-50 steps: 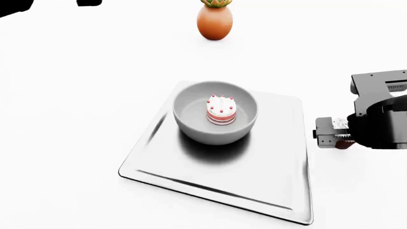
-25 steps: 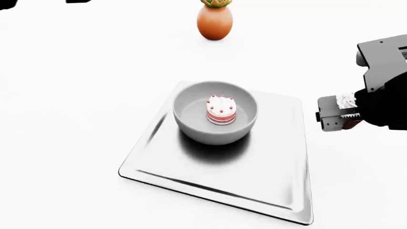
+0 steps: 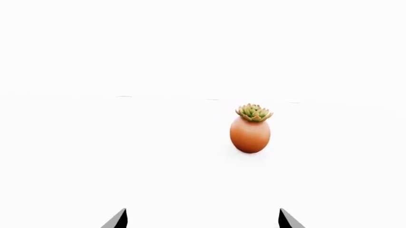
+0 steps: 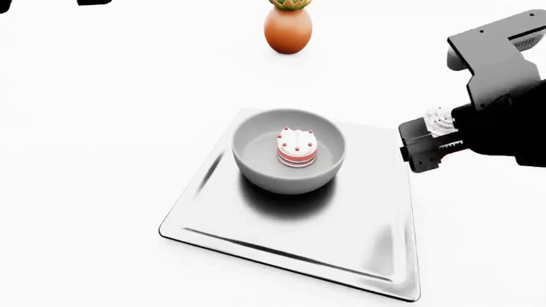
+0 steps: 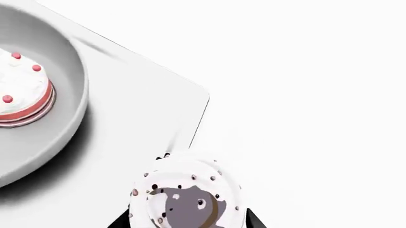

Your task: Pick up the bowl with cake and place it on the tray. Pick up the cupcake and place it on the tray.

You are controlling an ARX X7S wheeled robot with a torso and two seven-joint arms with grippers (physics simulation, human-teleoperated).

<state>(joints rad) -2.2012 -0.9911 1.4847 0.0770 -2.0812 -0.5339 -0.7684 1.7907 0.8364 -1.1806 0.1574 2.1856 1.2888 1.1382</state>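
Right gripper clenched on cupcake over tray rim; left jaws spread; early release risks tipping off the edge.

On the tabletop, tray in the middle; on its far half, bowl with cake inside. Over the tray's right edge, right pincer with cupcake between its fingers. Far behind the tray, potted plant
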